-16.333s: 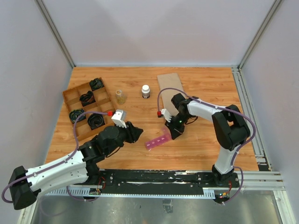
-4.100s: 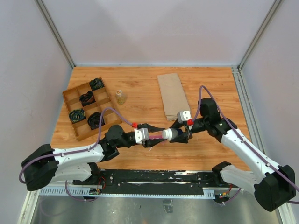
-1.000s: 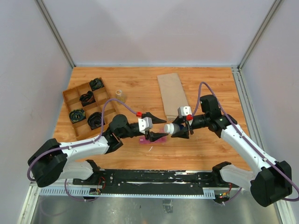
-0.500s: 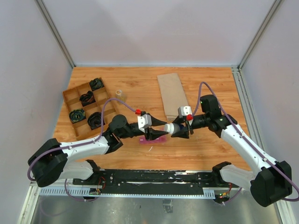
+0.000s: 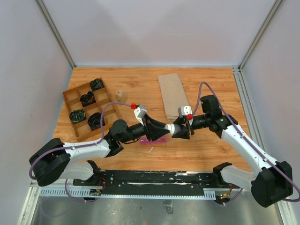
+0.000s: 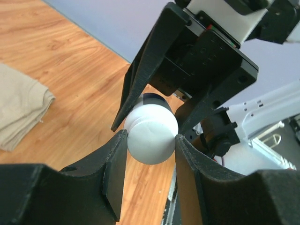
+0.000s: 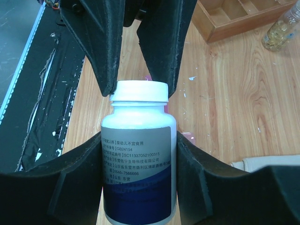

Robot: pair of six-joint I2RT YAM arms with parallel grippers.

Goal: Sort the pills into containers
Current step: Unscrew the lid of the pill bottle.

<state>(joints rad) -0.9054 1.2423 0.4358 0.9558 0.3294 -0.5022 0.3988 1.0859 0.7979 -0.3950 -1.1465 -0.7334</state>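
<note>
The narrow translucent magenta-pink plastic strip (image 5: 149, 140) of small lidded compartments lies flat on the wooden surface (image 5: 206, 84) near its front edge, between the two arms. The left tool covers part of it; both ends show, but the compartments cannot be counted. There is one strip in all. Just above it, held off the surface and turned on its side, is one white plastic bottle (image 7: 139, 164) with a blue-and-white printed label. The right tool (image 7: 139, 136) is closed around the bottle's body, a finger pressed to each side of the label. The left tool (image 6: 151, 140) meets it head-on, narrowed onto the white screw cap (image 6: 151, 133) with both fingers touching the cap's rim. Well behind to the left stands one small clear bottle (image 5: 121, 96) with yellowish contents. Beside that is one brown wooden divided tray (image 5: 75, 96) holding four black coiled items (image 5: 87, 99). One tan folded cloth (image 5: 172, 93) lies toward the back, right of centre
</note>
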